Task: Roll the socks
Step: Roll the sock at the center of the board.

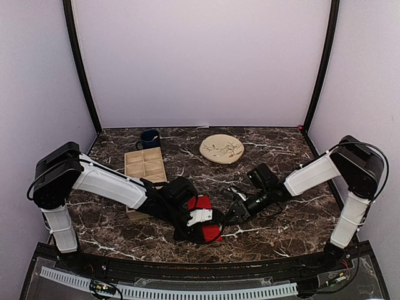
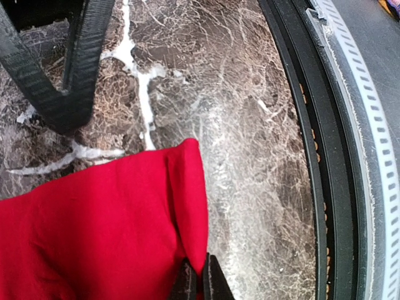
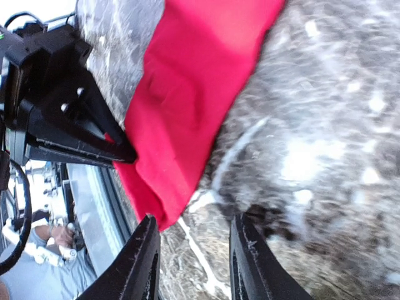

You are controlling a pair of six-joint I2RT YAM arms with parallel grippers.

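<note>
Socks (image 1: pixel 201 203) lay bunched in a red heap on the marble table (image 1: pixel 281 225), low in the middle of the overhead view. The left gripper (image 2: pixel 201 281) had its jaws pressed together on a folded edge of the fabric, pinching the socks, while the right gripper (image 3: pixel 194 262) stood just right of the heap with its fingers spread, one tip close beside the red corner. Farther up the frame sat a beige plate (image 1: pixel 222 149), a compartmented wooden tray (image 1: pixel 145 165) and a dark mug (image 1: pixel 149 139).
</note>
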